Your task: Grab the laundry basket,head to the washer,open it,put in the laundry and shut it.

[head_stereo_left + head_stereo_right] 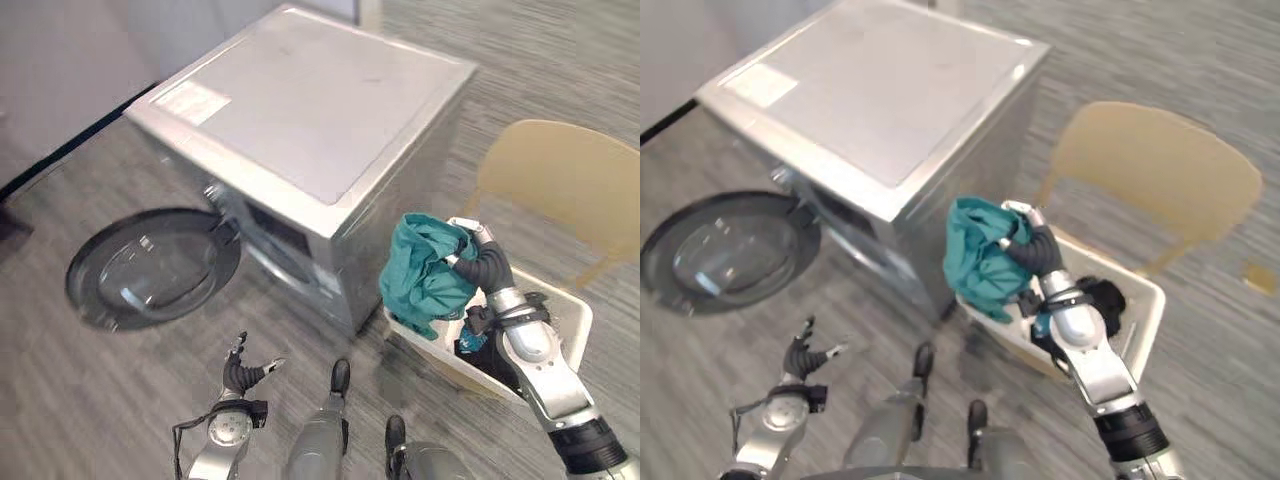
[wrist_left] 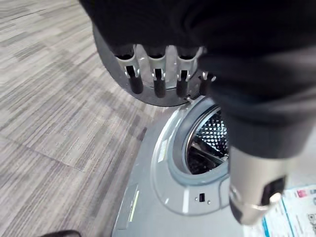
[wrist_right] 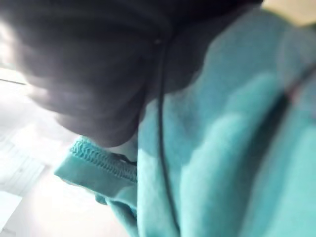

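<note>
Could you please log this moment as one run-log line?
stage: loading | right hand: shut on teal garment above laundry basket | left hand: open, moving | washer door: open

Brushed silver metal washer (image 1: 310,110), glossy glass door (image 1: 150,265), soft teal cloth (image 1: 425,270), smooth cream plastic basket (image 1: 570,320), matt grey striped floor (image 1: 80,400)

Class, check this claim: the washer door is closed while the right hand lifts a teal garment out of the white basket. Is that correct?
One detail is wrong: the washer door is swung open, as the left eye view shows. The rest holds: the right hand lifts the teal garment above the white basket.
</note>
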Tool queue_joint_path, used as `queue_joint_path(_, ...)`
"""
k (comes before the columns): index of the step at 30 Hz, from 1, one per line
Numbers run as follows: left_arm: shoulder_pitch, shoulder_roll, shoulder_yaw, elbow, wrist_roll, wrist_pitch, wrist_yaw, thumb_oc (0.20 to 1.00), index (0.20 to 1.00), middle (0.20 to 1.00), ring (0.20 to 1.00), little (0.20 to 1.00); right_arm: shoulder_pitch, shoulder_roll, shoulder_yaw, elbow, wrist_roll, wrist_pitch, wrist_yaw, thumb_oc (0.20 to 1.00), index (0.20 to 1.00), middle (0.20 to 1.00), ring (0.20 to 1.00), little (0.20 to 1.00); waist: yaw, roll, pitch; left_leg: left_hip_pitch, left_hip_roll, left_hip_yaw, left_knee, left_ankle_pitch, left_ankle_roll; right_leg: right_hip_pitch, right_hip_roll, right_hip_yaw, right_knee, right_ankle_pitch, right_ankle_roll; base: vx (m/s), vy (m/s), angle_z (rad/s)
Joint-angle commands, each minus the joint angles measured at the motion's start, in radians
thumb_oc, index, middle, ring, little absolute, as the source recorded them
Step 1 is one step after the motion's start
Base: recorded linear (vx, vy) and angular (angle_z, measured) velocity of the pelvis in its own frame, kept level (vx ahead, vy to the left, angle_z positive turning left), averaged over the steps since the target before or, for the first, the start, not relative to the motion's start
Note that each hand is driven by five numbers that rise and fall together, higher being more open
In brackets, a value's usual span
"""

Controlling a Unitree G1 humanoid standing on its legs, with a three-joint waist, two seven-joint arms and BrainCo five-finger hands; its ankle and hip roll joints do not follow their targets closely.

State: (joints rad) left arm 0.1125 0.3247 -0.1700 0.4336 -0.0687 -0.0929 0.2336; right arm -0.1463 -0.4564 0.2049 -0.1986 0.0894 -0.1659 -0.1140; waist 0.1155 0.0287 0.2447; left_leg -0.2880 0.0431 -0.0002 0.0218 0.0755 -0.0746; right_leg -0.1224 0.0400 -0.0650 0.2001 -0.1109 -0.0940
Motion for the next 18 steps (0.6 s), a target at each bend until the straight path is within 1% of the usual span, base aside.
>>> queue_joint_path(1,-0.028,0.071,-0.018,-0.123,0.002,-0.078,-0.017,1.000,1.000,1.000,1.000,1.000,-0.073,0.008,-0.046,-0.121,0.025,-0.076,-0.010,0.200,0.200,0.200,0.200,0.200,-0.022,-0.056,-0.037,-0.002,-0.041,0.050,0.088,-0.007,0.036,0.109,-0.055,-0.005,-0.165,0.006,0.160,-0.30,-0.027,1.04)
queue_joint_path(2,-0.027,0.095,-0.036,-0.196,0.025,-0.092,-0.036,1.000,1.000,1.000,1.000,1.000,-0.086,0.000,-0.035,-0.132,0.021,-0.076,0.002,0.200,0.200,0.200,0.200,0.200,-0.038,-0.068,-0.049,0.054,-0.035,0.071,0.137,-0.076,0.042,0.100,-0.076,-0.053,-0.179,0.023,0.160,-0.25,0.008,1.20)
queue_joint_path(3,-0.037,0.107,-0.051,-0.228,0.043,-0.101,-0.043,1.000,1.000,1.000,1.000,1.000,-0.097,0.002,-0.025,-0.134,0.027,-0.082,0.011,0.200,0.200,0.200,0.200,0.200,-0.047,-0.076,-0.056,0.076,-0.031,0.082,0.161,-0.106,0.043,0.097,-0.088,-0.078,-0.192,0.036,0.161,-0.17,0.020,1.33)
queue_joint_path(4,-0.037,0.107,-0.051,-0.228,0.043,-0.101,-0.043,1.000,1.000,1.000,1.000,1.000,-0.097,0.002,-0.025,-0.134,0.027,-0.082,0.011,0.200,0.200,0.200,0.200,0.200,-0.048,-0.076,-0.057,0.075,-0.031,0.081,0.161,-0.106,0.043,0.096,-0.088,-0.079,-0.192,0.036,0.161,-0.09,0.037,1.40)
queue_joint_path(5,-0.050,0.115,-0.069,-0.261,0.040,-0.110,-0.054,1.000,1.000,1.000,1.000,1.000,-0.109,0.002,-0.008,-0.130,0.032,-0.082,0.017,0.200,0.200,0.200,0.200,0.200,-0.056,-0.080,-0.066,0.114,-0.024,0.092,0.156,-0.128,0.040,0.095,-0.096,-0.103,-0.199,0.043,0.163,-0.02,0.036,1.18)
queue_joint_path(6,-0.060,0.121,-0.088,-0.286,0.041,-0.115,-0.065,1.000,1.000,1.000,1.000,1.000,-0.115,0.004,0.001,-0.129,0.038,-0.078,0.024,0.200,0.200,0.200,0.200,0.200,-0.065,-0.077,-0.078,0.161,-0.015,0.108,0.131,-0.140,0.036,0.096,-0.097,-0.121,-0.202,0.046,0.165,-0.01,0.074,0.94)
queue_joint_path(7,-0.074,0.126,-0.107,-0.313,0.043,-0.117,-0.077,1.000,1.000,1.000,1.000,1.000,-0.123,0.010,0.014,-0.131,0.040,-0.073,0.033,0.200,0.200,0.200,0.200,0.200,-0.076,-0.073,-0.092,0.192,-0.015,0.109,0.090,-0.123,0.034,0.099,-0.097,-0.144,-0.213,0.055,0.167,0.02,0.054,0.67)
queue_joint_path(8,-0.074,0.126,-0.107,-0.313,0.043,-0.117,-0.077,1.000,1.000,1.000,1.000,1.000,-0.123,0.010,0.014,-0.131,0.040,-0.073,0.033,0.200,0.200,0.200,0.200,0.200,-0.076,-0.073,-0.092,0.192,-0.015,0.109,0.090,-0.122,0.034,0.099,-0.097,-0.144,-0.213,0.055,0.167,0.04,0.118,0.78)
queue_joint_path(9,-0.108,0.135,-0.148,-0.357,0.074,-0.126,-0.081,1.000,1.000,1.000,1.000,1.000,-0.141,0.023,0.045,-0.124,0.057,-0.072,0.049,0.200,0.200,0.200,0.200,0.200,-0.080,-0.068,-0.115,0.225,-0.020,0.101,0.001,-0.114,0.031,0.109,-0.094,-0.167,-0.222,0.058,0.173,0.01,0.162,0.80)
queue_joint_path(10,-0.150,0.132,-0.181,-0.384,0.083,-0.127,-0.079,1.000,1.000,1.000,1.000,1.000,-0.163,0.042,0.087,-0.109,0.087,-0.068,0.060,0.200,0.200,0.200,0.200,0.200,-0.083,-0.073,-0.120,0.231,-0.030,0.086,-0.030,-0.098,0.029,0.111,-0.096,-0.174,-0.230,0.070,0.176,0.01,0.162,0.64)
queue_joint_path(11,-0.151,0.132,-0.181,-0.383,0.083,-0.127,-0.079,1.000,1.000,1.000,1.000,1.000,-0.164,0.042,0.087,-0.108,0.087,-0.068,0.060,0.200,0.200,0.200,0.200,0.200,-0.084,-0.073,-0.121,0.231,-0.031,0.086,-0.033,-0.096,0.029,0.111,-0.096,-0.175,-0.231,0.070,0.176,-0.01,0.122,0.44)
queue_joint_path(13,-0.241,0.114,-0.252,-0.395,0.099,-0.124,-0.072,1.000,1.000,1.000,1.000,1.000,-0.226,0.084,0.172,-0.081,0.121,-0.060,0.076,0.200,0.200,0.200,0.200,0.200,-0.080,-0.081,-0.135,0.263,-0.035,0.088,-0.074,-0.092,0.033,0.124,-0.096,-0.174,-0.241,0.082,0.184,0.00,0.101,0.22)
queue_joint_path(14,-0.243,0.113,-0.252,-0.393,0.100,-0.125,-0.071,1.000,1.000,1.000,1.000,1.000,-0.228,0.084,0.173,-0.079,0.121,-0.061,0.075,0.200,0.200,0.200,0.200,0.200,-0.079,-0.081,-0.132,0.266,-0.035,0.089,-0.076,-0.091,0.034,0.125,-0.095,-0.173,-0.241,0.082,0.184,-0.01,0.095,0.11)
queue_joint_path(15,-0.277,0.108,-0.273,-0.390,0.103,-0.126,-0.064,1.000,1.000,1.000,1.000,1.000,-0.250,0.096,0.197,-0.068,0.126,-0.057,0.078,0.200,0.200,0.200,0.200,0.200,-0.078,-0.084,-0.138,0.274,-0.037,0.092,-0.083,-0.091,0.035,0.128,-0.095,-0.170,-0.240,0.083,0.186,0.00,0.085,-0.07)
queue_joint_path(16,-0.358,0.095,-0.325,-0.378,0.111,-0.129,-0.054,1.000,1.000,1.000,1.000,1.000,-0.298,0.126,0.238,-0.050,0.146,-0.052,0.077,0.200,0.200,0.200,0.200,0.200,-0.076,-0.089,-0.144,0.292,-0.040,0.095,-0.099,-0.091,0.040,0.134,-0.096,-0.165,-0.234,0.086,0.192,0.00,0.086,-0.09)
queue_joint_path(17,-0.361,0.095,-0.326,-0.376,0.111,-0.129,-0.053,1.000,1.000,1.000,1.000,1.000,-0.301,0.126,0.237,-0.048,0.147,-0.052,0.077,0.200,0.200,0.200,0.200,0.200,-0.075,-0.089,-0.144,0.292,-0.040,0.096,-0.099,-0.091,0.040,0.134,-0.096,-0.164,-0.234,0.086,0.192,-0.01,0.102,-0.11)
queue_joint_path(18,-0.419,0.074,-0.369,-0.357,0.112,-0.126,-0.043,1.000,1.000,1.000,1.000,1.000,-0.341,0.160,0.272,-0.035,0.167,-0.049,0.072,0.200,0.200,0.200,0.200,0.200,-0.076,-0.092,-0.153,0.302,-0.043,0.102,-0.107,-0.094,0.043,0.136,-0.098,-0.159,-0.230,0.087,0.196,-0.01,0.050,-0.04)
